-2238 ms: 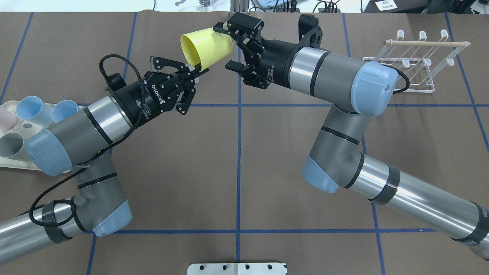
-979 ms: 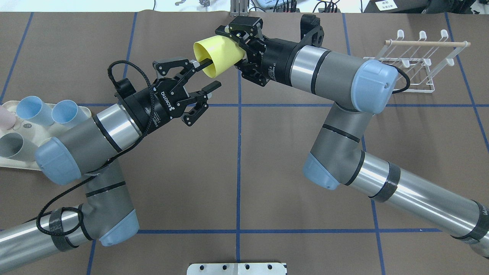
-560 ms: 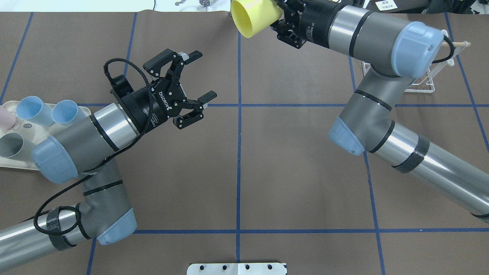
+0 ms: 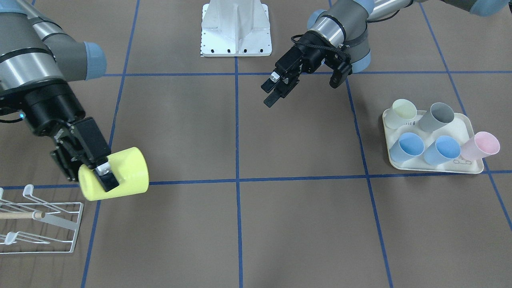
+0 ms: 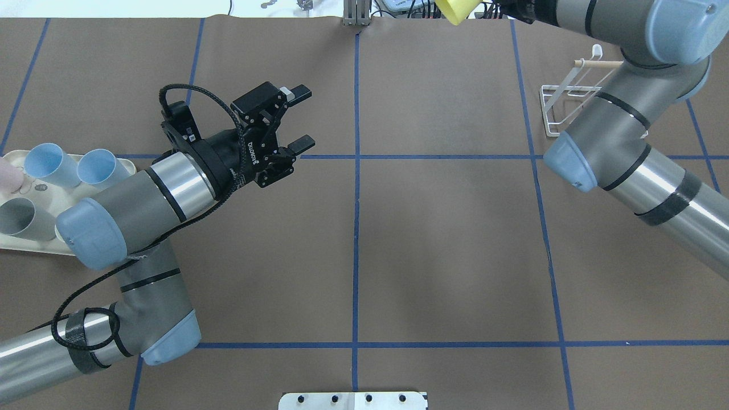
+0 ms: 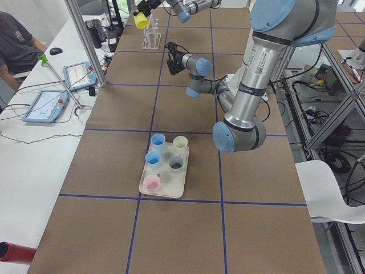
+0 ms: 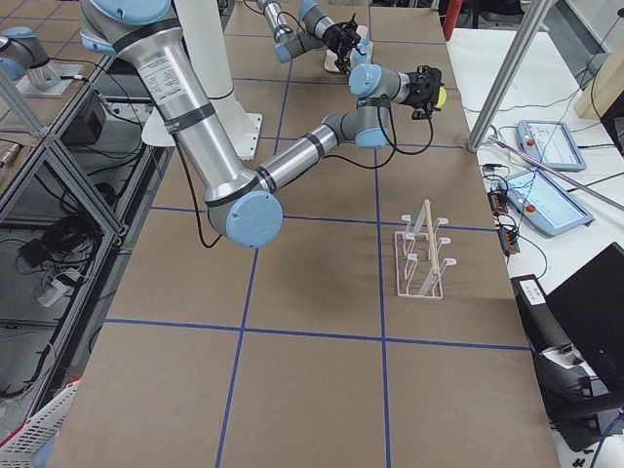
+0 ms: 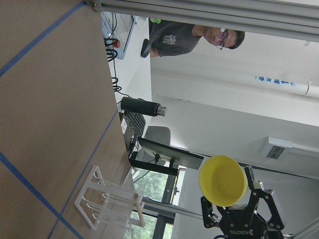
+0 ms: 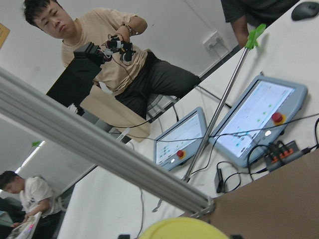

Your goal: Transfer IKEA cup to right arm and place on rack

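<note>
My right hand (image 4: 98, 178) is clenched on the yellow IKEA cup (image 4: 126, 174), with one finger showing against its outer wall toward the base end. The cup lies on its side in the air, off the counter (image 4: 240, 224), and its mouth is turned toward 3 o'clock in the view from across the counter. In that view it hangs at about 8 o'clock of the counter. The white wire rack (image 4: 60, 222) stands at 7 o'clock from it, near but apart, with a wooden dowel (image 4: 18, 215) on it. My left hand (image 4: 302, 92) is released, fingers spread and holding nothing, and it hovers near 1 o'clock from the counter's middle in the same view. Well away at 3 o'clock a cream tray (image 4: 436, 169) carries five cups: one pale yellow, one grey, two blue, one pink.
</note>
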### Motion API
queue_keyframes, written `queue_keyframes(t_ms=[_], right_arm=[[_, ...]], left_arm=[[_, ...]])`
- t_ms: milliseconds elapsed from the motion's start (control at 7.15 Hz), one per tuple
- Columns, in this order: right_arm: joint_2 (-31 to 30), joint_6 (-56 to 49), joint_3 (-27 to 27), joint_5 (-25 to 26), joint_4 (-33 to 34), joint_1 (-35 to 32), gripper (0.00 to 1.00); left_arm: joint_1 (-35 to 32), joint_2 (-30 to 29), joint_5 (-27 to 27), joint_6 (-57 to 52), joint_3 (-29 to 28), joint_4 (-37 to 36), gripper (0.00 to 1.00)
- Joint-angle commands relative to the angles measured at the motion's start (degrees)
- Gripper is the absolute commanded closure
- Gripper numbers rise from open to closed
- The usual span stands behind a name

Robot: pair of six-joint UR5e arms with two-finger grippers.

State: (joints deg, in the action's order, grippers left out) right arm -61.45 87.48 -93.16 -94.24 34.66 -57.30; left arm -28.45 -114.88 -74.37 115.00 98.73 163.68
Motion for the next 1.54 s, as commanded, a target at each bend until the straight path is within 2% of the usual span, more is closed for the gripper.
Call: queue_keyframes(t_ms=[0, 140, 280, 420, 839, 1119, 1399], right_arm=[[-4.1, -14.4, -0.7, 2.9, 7.5, -4.8, 1.0], [-8.8, -20.7, -1.3, 8.8, 7.6, -4.7, 1.0], [-13.9, -27.1, -3.7, 11.3, 7.6, -4.7, 1.0], [-16.0, -28.0, -4.8, 12.9, 7.6, -4.1, 1.0], [-24.6, -36.2, -5.2, 20.6, 6.8, -3.4, 1.0], [-28.8, -36.9, -6.1, 21.1, 6.7, -3.5, 1.0], [-29.3, -36.8, -5.5, 25.7, 5.9, 0.4, 1.0]], left_arm=[[0.0, 2.4, 0.0, -8.0, 3.9, -12.9, 0.0], [0.0, 2.6, -0.1, -11.9, 6.5, -18.7, 0.0], [-0.2, 2.6, -2.0, -12.9, 8.7, -23.3, 0.0], [-0.8, 2.6, -3.3, -13.0, 9.4, -25.7, 0.0], [-0.8, 2.6, -4.1, -13.0, 9.3, -25.9, 0.0], [-0.8, 2.6, -4.1, -13.0, 8.9, -25.8, 0.0], [-0.8, 2.6, -4.2, -13.0, 8.9, -25.8, 0.0]])
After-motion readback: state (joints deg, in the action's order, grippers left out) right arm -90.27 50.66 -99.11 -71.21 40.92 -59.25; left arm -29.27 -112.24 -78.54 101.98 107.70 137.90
